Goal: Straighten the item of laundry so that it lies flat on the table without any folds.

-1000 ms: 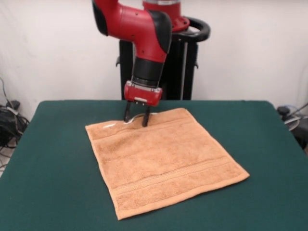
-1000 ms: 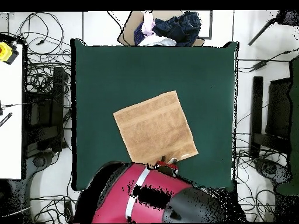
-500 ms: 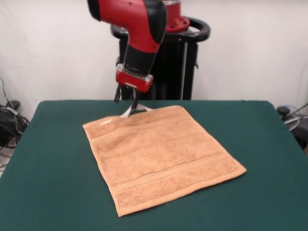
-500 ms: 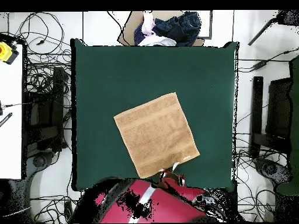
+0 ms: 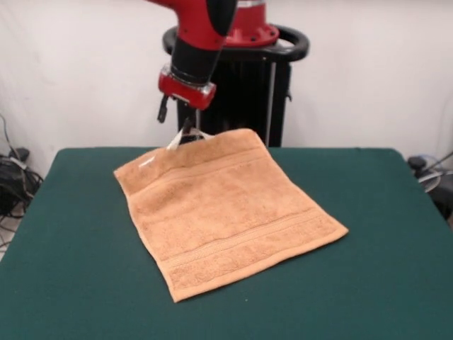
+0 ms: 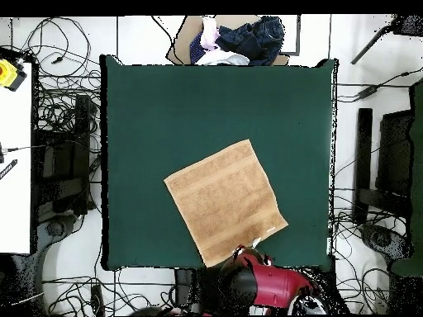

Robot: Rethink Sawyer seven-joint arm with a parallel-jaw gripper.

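Laundry here is one orange-tan terry towel [image 5: 226, 212], spread open in a diamond on the dark green bench [image 5: 382, 283], well below and in front of the pincer [image 5: 185, 131]. Its nearest corner, farthest from the pincer, lies flat on the felt near the front edge, and a woven stripe band [image 5: 248, 244] runs across the cloth just above that near edge. Most of the cloth rests smooth on the bench, with bare green felt wide on both sides of it. Toward the pincer the cloth rises: the far edge is lifted off the bench and hangs from the pincer, which is wide open, with one finger hooked through a small white loop tag [image 5: 174, 142]. A second white mark [image 5: 147, 163] shows on the towel's far left corner, below and to the side of the pincer. The red and black arm [image 5: 198, 42] reaches down from above to the pincer. In the overhead view the towel [image 6: 225, 201] sits toward the robot's side of the bench [image 6: 165, 107], its corner reaching the edge where the arm [image 6: 264, 285] stands. Beyond the bench's opposite end, a heap of dark and white clothes [image 6: 235, 40] lies on the floor.
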